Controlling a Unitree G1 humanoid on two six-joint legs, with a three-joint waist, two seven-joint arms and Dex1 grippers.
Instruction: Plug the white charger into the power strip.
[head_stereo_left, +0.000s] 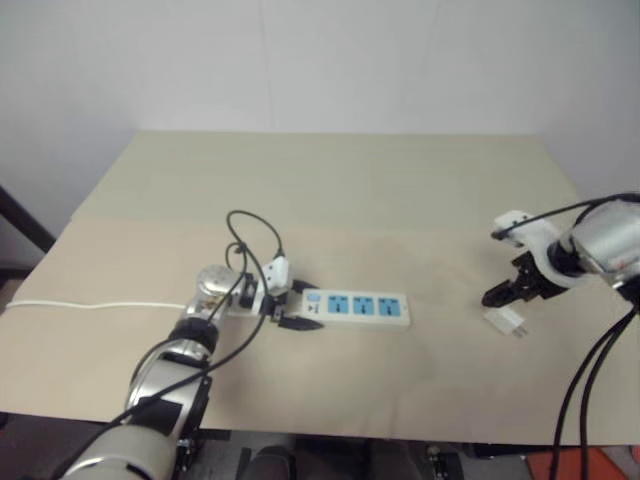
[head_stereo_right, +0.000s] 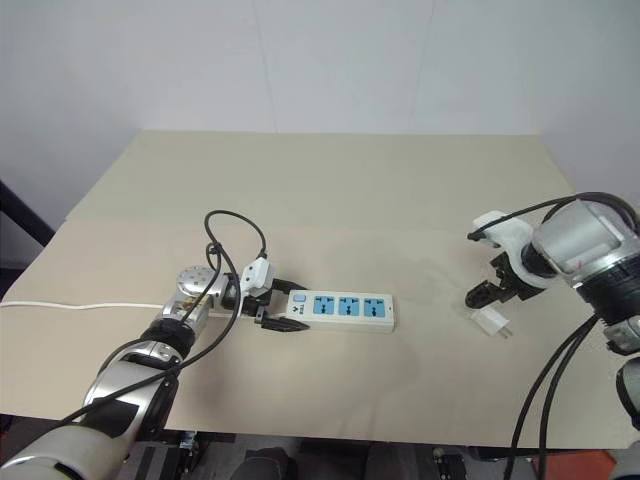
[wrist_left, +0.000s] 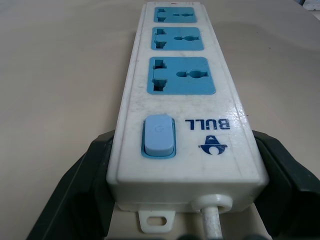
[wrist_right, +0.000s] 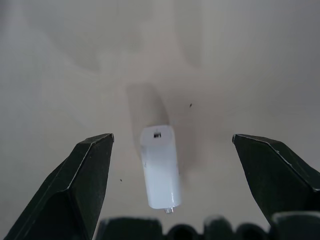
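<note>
My left gripper (head_stereo_right: 272, 305) pinches the power strip (head_stereo_right: 340, 308); right gripper (wrist_right: 172, 150), jaws spread over the white charger (wrist_right: 161, 172), may knock it aside if off-centre.

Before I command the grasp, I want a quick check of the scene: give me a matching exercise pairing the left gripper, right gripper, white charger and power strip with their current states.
Things:
1. left gripper
2. right gripper
3. white charger
4. power strip

States:
A. lying free on the table, untouched
B. fingers spread wide, hovering
C. clamped at its switch end, three sockets empty
D. closed around a white bar

Pairs: 1-D, 2-B, 3-A, 4-C
</note>
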